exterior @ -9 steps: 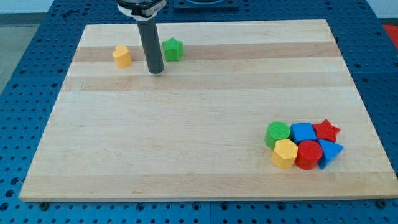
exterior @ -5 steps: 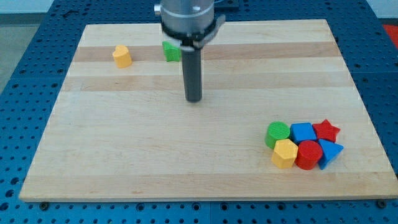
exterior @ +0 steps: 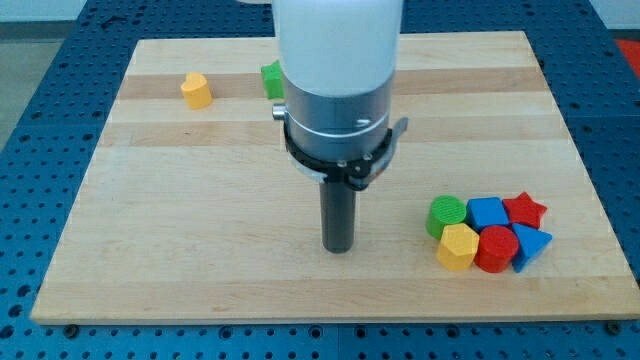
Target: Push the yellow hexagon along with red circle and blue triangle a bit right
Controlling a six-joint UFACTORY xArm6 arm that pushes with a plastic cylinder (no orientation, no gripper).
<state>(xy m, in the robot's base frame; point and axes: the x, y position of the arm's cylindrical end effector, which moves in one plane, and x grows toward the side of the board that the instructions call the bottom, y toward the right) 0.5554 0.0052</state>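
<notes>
While our rod stands near the middle of the bench (exterior: 200, 260), the blocks lie in two separate groups. At the view's upper left sits an orange block (exterior: 197, 90), alone and well apart from everything else. To its right, near the top edge, a green block (exterior: 270, 79) shows only in part, because our arm's pale housing covers its right side; we cannot make out its shape. Lower down and roughly centred, our tip (exterior: 339, 248) rests on bare wood, touching no block. It lies to the left of the lower-right cluster, about level with it and clearly apart from it. We carry no pincer, only this straight dark rod, so nothing is gripped. Further right, near the view's lower right corner, six blocks are packed together in two rows. The upper row runs green circle (exterior: 446, 214), blue cube (exterior: 487, 212) and red star (exterior: 525, 210). The lower row runs yellow hexagon (exterior: 458, 246), red circle (exterior: 496, 249) and blue triangle (exterior: 531, 246). The hexagon is the cluster's nearest block to our tip, sitting just below the green circle and pressed against the red circle on its right. The red circle in turn touches the triangle, which is the rightmost block of the lower row and points toward the bench's right edge.
</notes>
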